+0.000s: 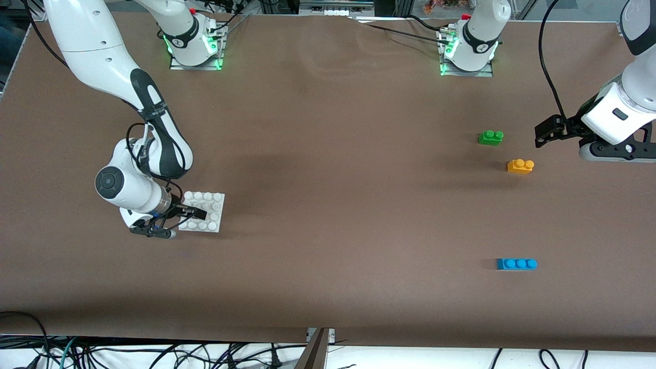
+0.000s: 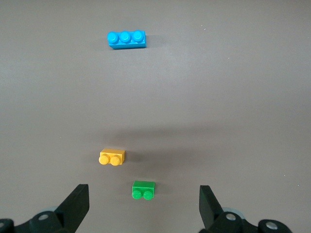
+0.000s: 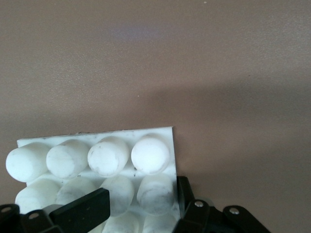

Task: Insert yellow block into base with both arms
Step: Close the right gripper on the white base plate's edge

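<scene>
- Right gripper (image 1: 190, 214), black two-finger tool on the white jointed right arm (image 1: 110, 82), is down at the table at the right arm's end, fingers clamped on the base (image 1: 209, 201).
- The base is a flat white square plastic plate with a grid of round studs, lying flat on the brown table cover (image 1: 328, 215).
- In the right wrist view one finger (image 3: 85, 211) lies on top of the base (image 3: 116, 160) among the studs, the other finger sits at the plate's edge; the grip is on the edge of the plate toward the arm.
- Left gripper (image 1: 544, 134), black, on the white left arm (image 1: 622, 110), hovers over the table at the left arm's end, fingers spread wide, holding nothing.
- Yellow block (image 1: 520, 165), small orange-yellow plastic brick with two round studs, lies on the table near the left gripper, not touched by it.
- In the left wrist view the yellow block (image 2: 112, 157) lies ahead of the fingertips (image 2: 77, 199), off-centre toward one finger, clear of both.
- Green two-stud plastic brick (image 1: 490, 137) lies near the yellow block, farther from the front camera; in the left wrist view the green brick (image 2: 144, 190) sits between the two fingers, untouched.
- Blue three-stud plastic brick (image 1: 516, 263) lies well apart from both, nearer to the front camera.
- Yellow block and base are well apart, at different ends of the table.
</scene>
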Robot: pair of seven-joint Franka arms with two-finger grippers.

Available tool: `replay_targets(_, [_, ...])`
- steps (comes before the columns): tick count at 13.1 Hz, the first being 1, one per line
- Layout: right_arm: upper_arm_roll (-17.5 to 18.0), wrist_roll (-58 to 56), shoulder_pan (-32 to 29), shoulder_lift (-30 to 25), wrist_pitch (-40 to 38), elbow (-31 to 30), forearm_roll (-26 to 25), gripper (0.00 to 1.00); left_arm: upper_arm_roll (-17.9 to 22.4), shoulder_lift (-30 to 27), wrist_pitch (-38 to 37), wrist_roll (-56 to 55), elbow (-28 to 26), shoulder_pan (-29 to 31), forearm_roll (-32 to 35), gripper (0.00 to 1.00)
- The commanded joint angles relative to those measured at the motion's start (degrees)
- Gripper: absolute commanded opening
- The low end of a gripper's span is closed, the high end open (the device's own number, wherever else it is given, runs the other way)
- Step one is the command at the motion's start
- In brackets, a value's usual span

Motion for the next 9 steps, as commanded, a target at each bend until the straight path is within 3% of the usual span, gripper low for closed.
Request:
replay_targets(1, [1.3,-0.3,1.2,0.9,0.8,0.3,1.2,0.63,0.2,-0.1,-0.5,0.3,0.4,0.0,-1.8,1.00])
replay_targets(9, [1.6,8.1,6.6,2.5,6.1,0.0,1.4,0.63,0.2,-0.1,-0.6,0.3,0.4,0.0,-1.8,1.00])
